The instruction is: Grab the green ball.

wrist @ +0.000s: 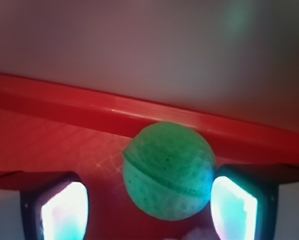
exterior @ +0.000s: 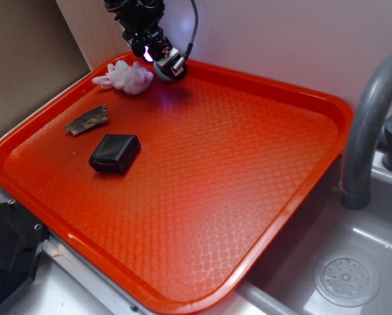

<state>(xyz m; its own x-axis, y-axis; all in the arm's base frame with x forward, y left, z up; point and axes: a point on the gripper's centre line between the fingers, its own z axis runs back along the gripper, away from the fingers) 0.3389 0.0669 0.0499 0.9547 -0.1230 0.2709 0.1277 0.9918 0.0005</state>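
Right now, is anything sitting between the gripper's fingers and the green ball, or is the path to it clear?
Nothing visible blocks it. In the wrist view the green ball sits between the open gripper fingers, against the tray rim. The right pad looks at or near the ball; a gap remains on the left. The pink toy lies beside the gripper.

Gripper [wrist: 149, 207] lowered, fingers [wrist: 64, 210] spread (right one nearer centre)

1 orange tray [exterior: 274, 164] filling mid-frame. 1 green ball [wrist: 168, 171], centre of wrist view, beside the tray's far rim. 1 pink plush toy [exterior: 125, 77], upper left. 1 black block [exterior: 115, 153] and 1 brownish flat scrap [exterior: 87, 121], left. 1 grey faucet [exterior: 368, 118], right edge. 1 sink drain [exterior: 347, 280], lower right. 1 pincer [exterior: 162, 60], top.
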